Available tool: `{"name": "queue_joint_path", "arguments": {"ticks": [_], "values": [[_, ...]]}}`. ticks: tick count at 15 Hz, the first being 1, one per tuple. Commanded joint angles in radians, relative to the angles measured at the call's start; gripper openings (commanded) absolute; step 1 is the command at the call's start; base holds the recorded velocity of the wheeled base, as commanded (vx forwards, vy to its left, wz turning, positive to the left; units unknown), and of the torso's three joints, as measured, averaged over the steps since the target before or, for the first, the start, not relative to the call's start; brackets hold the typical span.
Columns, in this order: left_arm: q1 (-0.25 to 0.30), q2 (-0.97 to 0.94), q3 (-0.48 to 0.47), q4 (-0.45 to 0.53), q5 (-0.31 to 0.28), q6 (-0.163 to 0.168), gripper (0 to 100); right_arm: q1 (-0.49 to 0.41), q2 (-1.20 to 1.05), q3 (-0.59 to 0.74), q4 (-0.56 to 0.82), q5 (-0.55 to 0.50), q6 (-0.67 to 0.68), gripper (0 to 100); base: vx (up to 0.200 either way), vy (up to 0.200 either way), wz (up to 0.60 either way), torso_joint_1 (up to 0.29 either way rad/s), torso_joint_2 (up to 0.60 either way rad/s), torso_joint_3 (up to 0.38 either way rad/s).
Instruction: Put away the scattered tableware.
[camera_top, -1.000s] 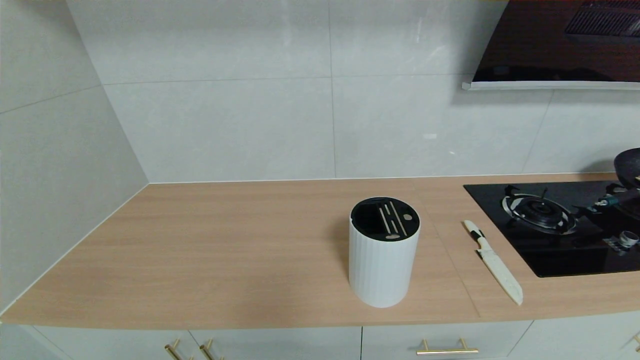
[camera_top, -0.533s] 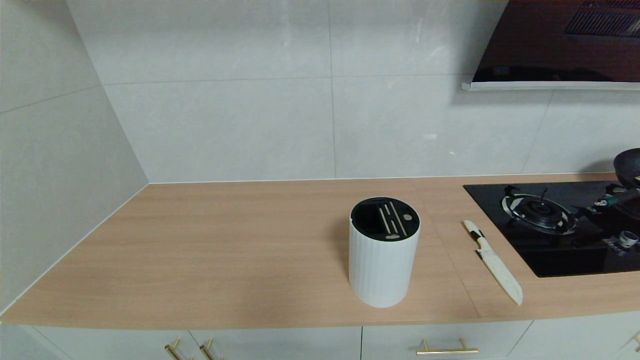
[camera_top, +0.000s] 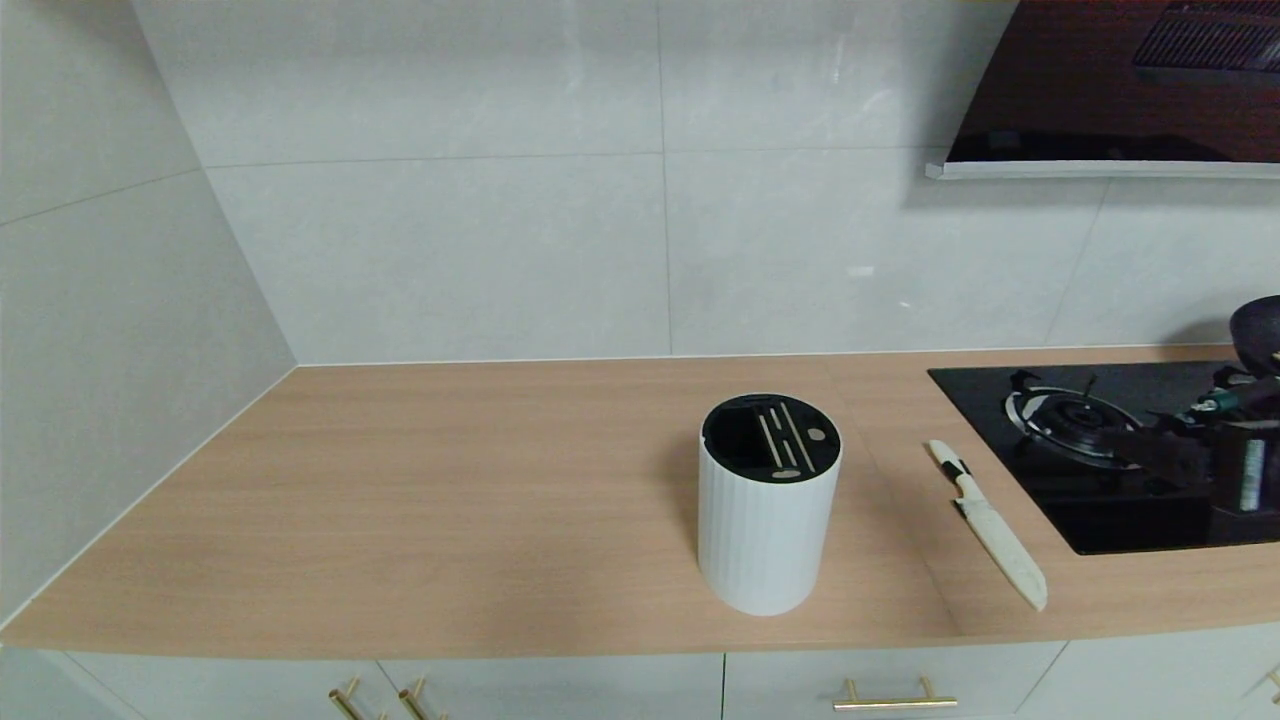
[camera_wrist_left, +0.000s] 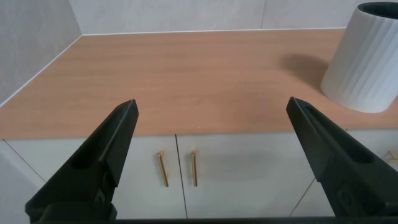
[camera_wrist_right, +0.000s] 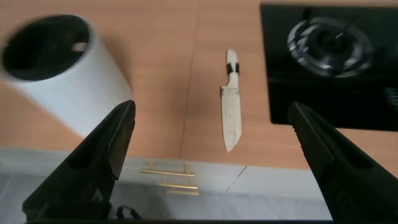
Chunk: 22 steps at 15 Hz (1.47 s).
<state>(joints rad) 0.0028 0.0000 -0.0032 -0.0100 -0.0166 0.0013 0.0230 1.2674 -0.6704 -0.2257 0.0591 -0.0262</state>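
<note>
A white knife (camera_top: 985, 520) with a black band on its handle lies flat on the wooden counter, between the holder and the hob. To its left stands the white ribbed cutlery holder (camera_top: 768, 510), upright, with a black slotted top. My right gripper (camera_top: 1235, 475) shows dark at the right edge, over the hob's front. In the right wrist view it (camera_wrist_right: 210, 106) is open above the counter's front edge, with the knife (camera_wrist_right: 231, 109) just past its fingers and the holder (camera_wrist_right: 59, 74) to one side. My left gripper (camera_wrist_left: 211, 106) is open and holds nothing, low before the cabinet fronts, with the holder (camera_wrist_left: 367, 59) farther off.
A black gas hob (camera_top: 1080, 505) with a burner (camera_top: 1075, 418) takes the counter's right end; a dark pan (camera_top: 1258, 330) sits at its far edge. A range hood (camera_top: 1110, 90) hangs above. Bare wooden counter (camera_top: 450, 480) stretches left to the tiled wall. Brass handles (camera_top: 893, 697) line the cabinets below.
My right gripper has come into the head view at the right edge, over the hob's front. The knife and the holder have not moved.
</note>
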Motion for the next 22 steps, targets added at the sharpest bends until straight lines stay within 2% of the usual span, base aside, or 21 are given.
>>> {"name": "queue_joint_path", "arguments": {"ticks": [1,4,7,9,18,22], "values": [[0.0,0.0,0.0,-0.001,0.0,0.0,100,0.003,0.386,-0.118,-0.115,-0.002,-0.003,100,0.0,0.0,0.0,0.0,0.0,0.0],[0.0,0.0,0.0,-0.001,0.0,0.0,100,0.003,0.556,-0.143,-0.147,0.001,-0.02,100,0.0,0.0,0.0,0.0,0.0,0.0],[0.0,0.0,0.0,-0.001,0.0,-0.001,100,0.005,0.745,-0.164,-0.276,-0.033,-0.035,100,0.0,0.0,0.0,0.0,0.0,0.0],[0.0,0.0,0.0,-0.001,0.0,-0.001,100,0.002,0.78,-0.163,-0.325,-0.045,-0.04,100,0.0,0.0,0.0,0.0,0.0,0.0],[0.0,0.0,0.0,-0.001,0.0,-0.001,100,-0.018,0.94,-0.202,-0.346,-0.048,-0.049,100,0.0,0.0,0.0,0.0,0.0,0.0],[0.0,0.0,0.0,-0.001,0.0,-0.001,100,-0.051,1.009,-0.228,-0.452,-0.065,-0.049,100,0.0,0.0,0.0,0.0,0.0,0.0]]}}
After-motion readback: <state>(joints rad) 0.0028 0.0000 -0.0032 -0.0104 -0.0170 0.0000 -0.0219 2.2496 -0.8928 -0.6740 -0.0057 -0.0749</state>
